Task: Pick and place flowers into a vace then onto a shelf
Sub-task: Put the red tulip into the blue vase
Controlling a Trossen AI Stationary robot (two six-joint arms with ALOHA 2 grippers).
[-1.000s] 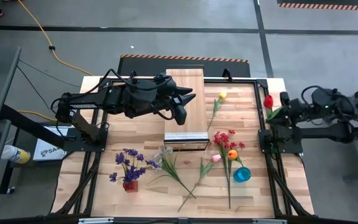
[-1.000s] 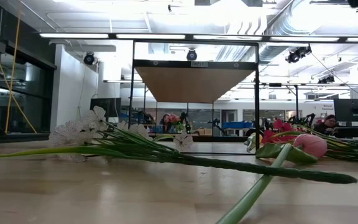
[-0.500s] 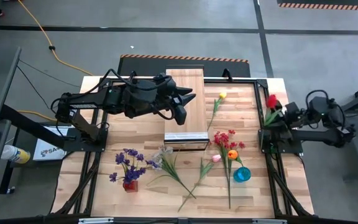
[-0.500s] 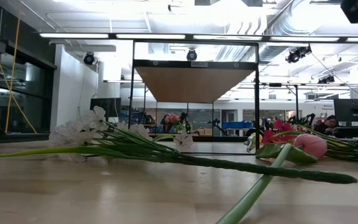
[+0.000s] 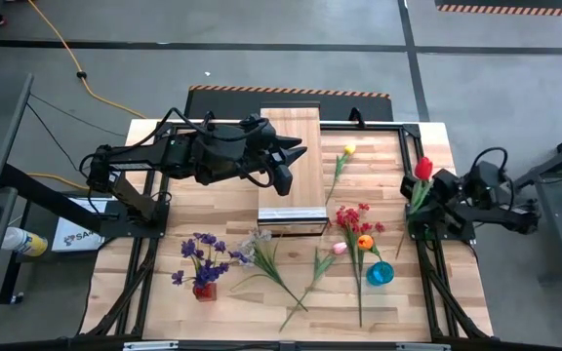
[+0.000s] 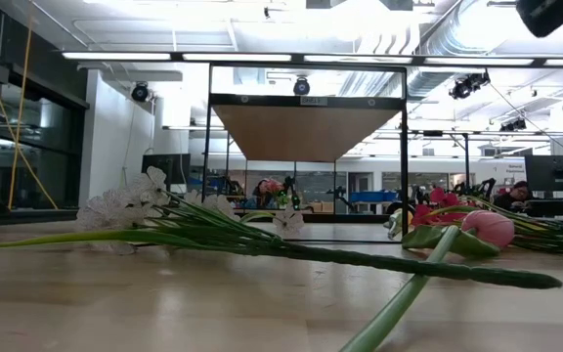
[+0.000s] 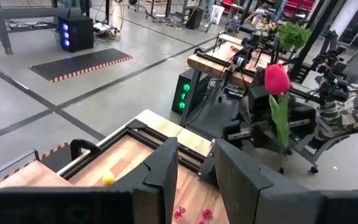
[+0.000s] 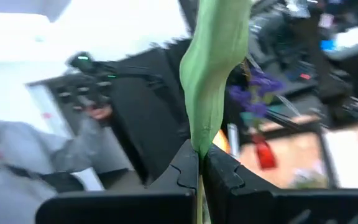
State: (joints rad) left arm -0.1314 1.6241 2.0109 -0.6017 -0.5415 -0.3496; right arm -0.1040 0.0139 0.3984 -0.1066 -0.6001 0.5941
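My right gripper (image 5: 429, 198) is at the table's right edge, raised high, and shut on a red tulip (image 5: 422, 168). In the left wrist view this tulip (image 7: 276, 79) stands with its bloom up. My left gripper (image 5: 287, 166) hovers open above the pale wooden shelf (image 5: 293, 127) and touches nothing. Lying on the tabletop are a yellow tulip (image 5: 349, 150), a red spray (image 5: 351, 216), a pink tulip (image 5: 340, 248) and a white spray (image 5: 257, 239). A purple spray (image 5: 201, 252) stands in a red vase (image 5: 204, 290). A blue vase (image 5: 380, 273) holds an orange tulip. My right gripper pinches the red tulip between its two fingers, on the green stem and leaf (image 8: 201, 148) below the bloom. The fingers come roughly level from the table's right side and lie across the stem. The tulip is lifted clear and nearly upright, with its leaf (image 8: 215, 68) rising past the fingertips.
The shelf's metallic strip (image 5: 291, 214) faces the near edge. A black frame rail (image 5: 418, 229) runs along the table's right side under the right arm. In the low view the white spray's long stem (image 6: 360, 259) lies across the foreground. People sit at benches beyond the table.
My right arm has moved inward and swung toward the table's near edge. It has turned its gripper while keeping hold of the red tulip. The bloom has shifted slightly toward the near edge and now stands more upright. My left arm has stayed still.
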